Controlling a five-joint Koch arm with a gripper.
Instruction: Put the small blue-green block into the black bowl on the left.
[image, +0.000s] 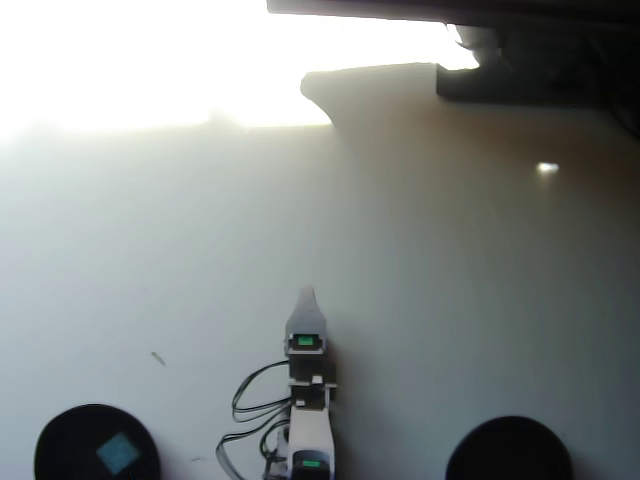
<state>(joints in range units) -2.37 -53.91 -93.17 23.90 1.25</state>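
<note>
Teal, the small blue-green block (117, 453) is lying inside the black bowl (60, 440) at your overhead view's lower left. Your hand (307, 294) is pointing up-frame over the bare bench (450, 300); only one tip is showing, so its state is unreadable. A second black bowl (508, 449) is sitting lower right.

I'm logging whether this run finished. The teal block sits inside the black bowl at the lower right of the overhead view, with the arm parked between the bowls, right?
Not quite: the overhead view shows the teal block inside the lower-left black bowl. The arm is parked between the bowls, as you said.
</note>
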